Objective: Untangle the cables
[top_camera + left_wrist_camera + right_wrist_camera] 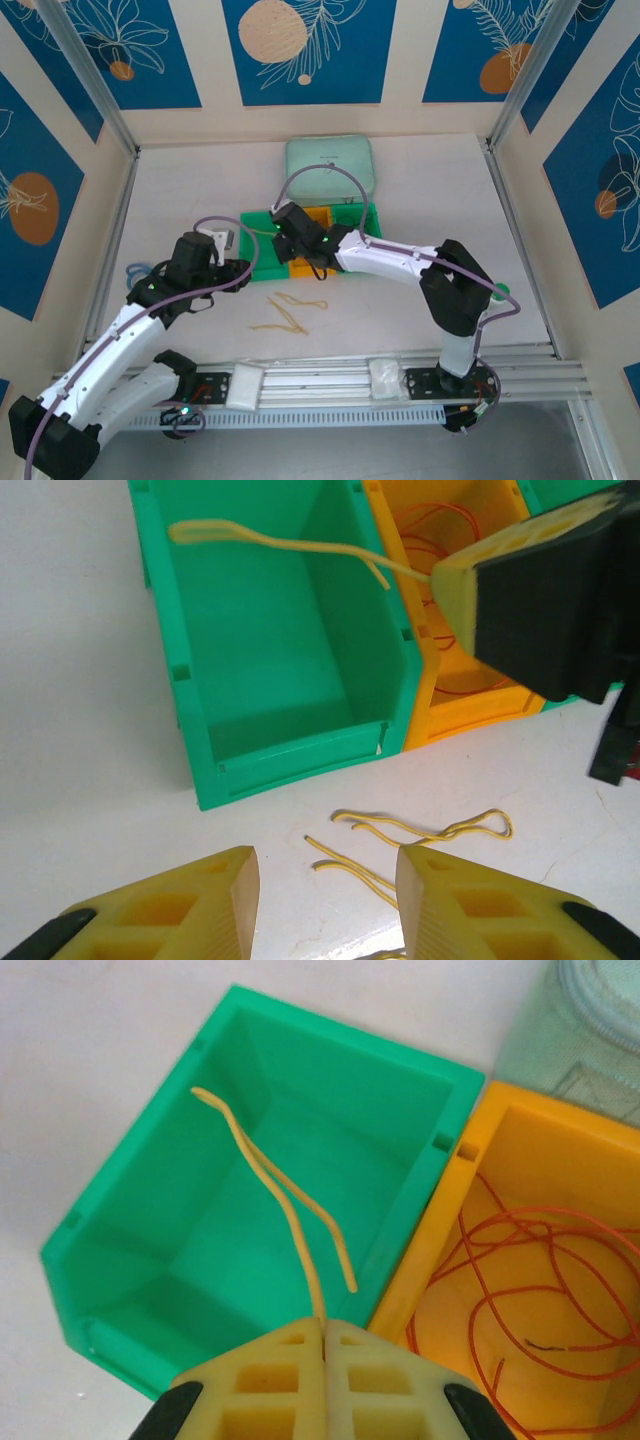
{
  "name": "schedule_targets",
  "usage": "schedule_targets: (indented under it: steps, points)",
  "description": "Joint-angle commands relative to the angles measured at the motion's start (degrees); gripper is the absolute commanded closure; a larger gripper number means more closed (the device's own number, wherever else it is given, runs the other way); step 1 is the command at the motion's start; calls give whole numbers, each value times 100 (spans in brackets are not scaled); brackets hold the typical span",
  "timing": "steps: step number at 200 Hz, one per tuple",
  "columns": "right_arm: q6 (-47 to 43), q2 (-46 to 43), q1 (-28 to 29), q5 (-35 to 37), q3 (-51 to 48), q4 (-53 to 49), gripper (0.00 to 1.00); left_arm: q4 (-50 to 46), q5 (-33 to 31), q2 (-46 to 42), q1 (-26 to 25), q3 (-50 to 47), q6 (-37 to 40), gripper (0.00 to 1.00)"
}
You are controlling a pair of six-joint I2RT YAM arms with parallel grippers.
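My right gripper (323, 1322) is shut on a pale yellow cable (270, 1175). That cable hangs folded over the open green bin (340, 1045). The left wrist view has the same cable (290, 545) stretching across the green bin (290, 765) from the right gripper (540, 590). Thin orange-red cables (510, 1290) lie coiled in the yellow bin (440, 1230) next to it. More pale yellow cables (420, 830) lie loose on the white table in front of the bins. Well above the table, my left gripper (327, 890) stands part open with nothing between its fingers.
A mint-green zip pouch (330, 168) lies behind the bins (262, 250). The loose yellow cables (290, 310) rest between the bins and the metal rail (330, 380) at the near edge. Both arms reach in close together over the table's middle.
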Motion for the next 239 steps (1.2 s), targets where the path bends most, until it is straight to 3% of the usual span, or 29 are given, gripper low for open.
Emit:
schedule_targets:
  steps: [1, 121, 176, 239]
  points:
    - [-133, 89, 42, -98, 174, -145, 100, 41, -147, -92, 84, -57, 19, 59]
    - [-19, 386, 23, -925, 512, -689, 97, 91, -94, -75, 93, -96, 81, 59]
    - [268, -184, -248, -1598, 119, -578, 89, 145, -26, -22, 93, -103, 71, 59]
    - [840, -1428, -1053, -2467, -1236, 40, 87, 193, -14, -9, 106, -96, 98, 58]
